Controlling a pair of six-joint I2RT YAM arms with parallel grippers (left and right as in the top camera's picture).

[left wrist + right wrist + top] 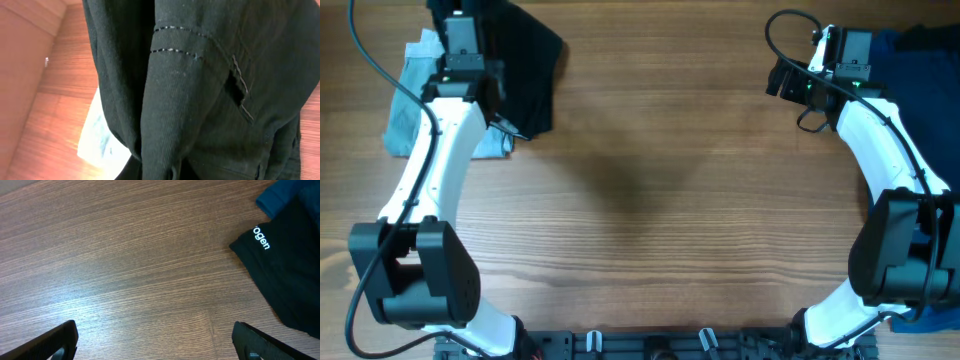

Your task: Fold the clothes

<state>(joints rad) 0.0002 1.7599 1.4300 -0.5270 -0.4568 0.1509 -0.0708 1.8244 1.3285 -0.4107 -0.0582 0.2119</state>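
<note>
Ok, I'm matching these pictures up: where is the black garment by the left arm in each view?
Overhead: black garment, top left.
Left wrist: fills most of the frame.
Right wrist: absent; the lettered black cloth there is another piece.
Shared landmark: pale-blue cloth beside it, in overhead and left wrist.

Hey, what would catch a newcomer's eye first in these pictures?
The black garment fills the left wrist view, bunched in the shut left gripper at the far-left corner of the table, over a pale-blue denim piece. Far right, the right gripper hangs open over bare wood beside a black piece with white lettering.
</note>
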